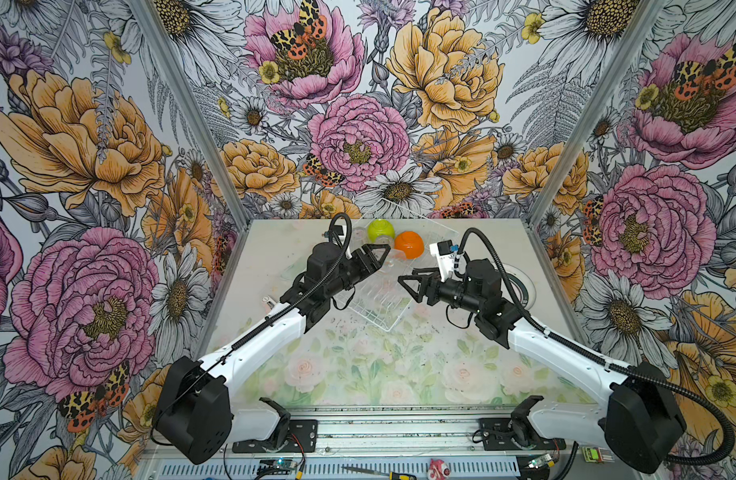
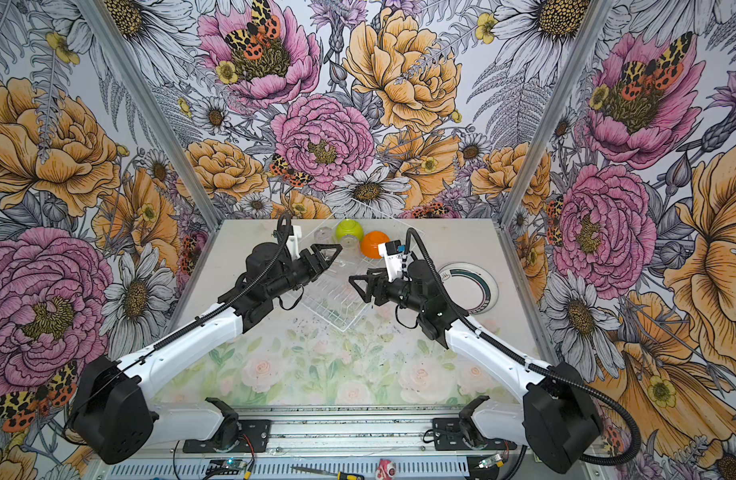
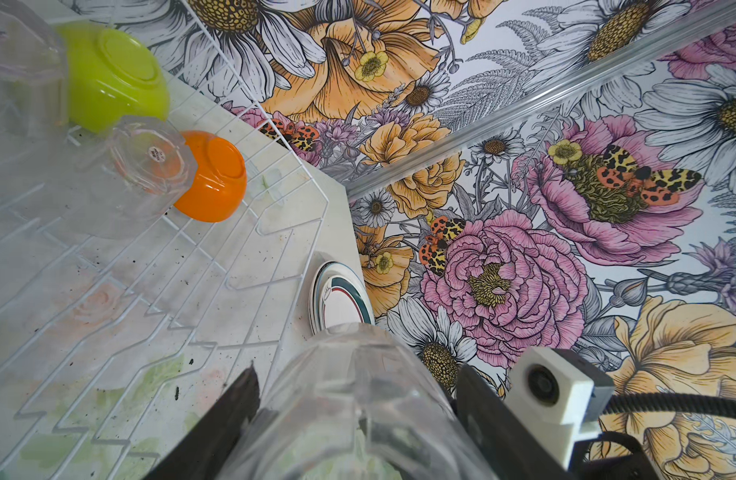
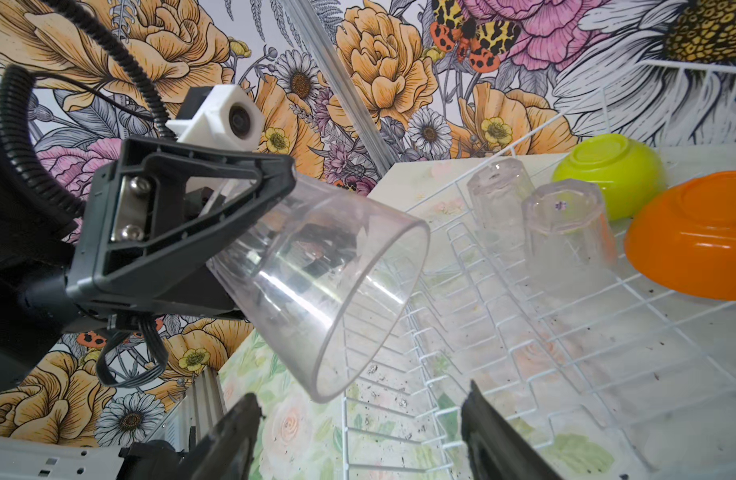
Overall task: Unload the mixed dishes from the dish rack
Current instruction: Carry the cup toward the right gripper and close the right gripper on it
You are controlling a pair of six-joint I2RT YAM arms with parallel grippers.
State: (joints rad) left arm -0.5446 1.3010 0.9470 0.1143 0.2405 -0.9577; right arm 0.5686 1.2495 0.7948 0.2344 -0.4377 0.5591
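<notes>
Two robot arms reach from the near edge of a pale, flower-printed tabletop [image 1: 358, 365] toward a white wire rack [image 1: 382, 307] that sits cornerwise at the middle and back, seen in both top views.

On the left, the left claw [image 1: 380, 259] pinches a clear tumbler [image 4: 316, 282] near its closed end. The tumbler is tipped on its side in the air above the rack, with its open mouth toward the other arm. In the left wrist view it fills the gap between the two dark fingers [image 3: 237, 415].

At the middle, the rack's far end holds four dishes, all upside down. Two more clear tumblers [image 4: 565, 224] stand side by side. Just beside them are a lime bowl [image 1: 380, 230] and, to its right, an orange bowl [image 1: 408, 244]. The nearer one stands just beside the orange bowl; I cannot tell if they touch.

Right of centre, the right claw [image 1: 407, 284] hovers over the rack's right side with its fingers [image 4: 482, 419] spread and nothing between them. It faces the held tumbler's mouth, near it but apart.

Farthest right, a white plate [image 2: 470, 286] with teal and red rim bands lies flat on the tabletop, outside the rack. The right arm hides part of it in both top views.
</notes>
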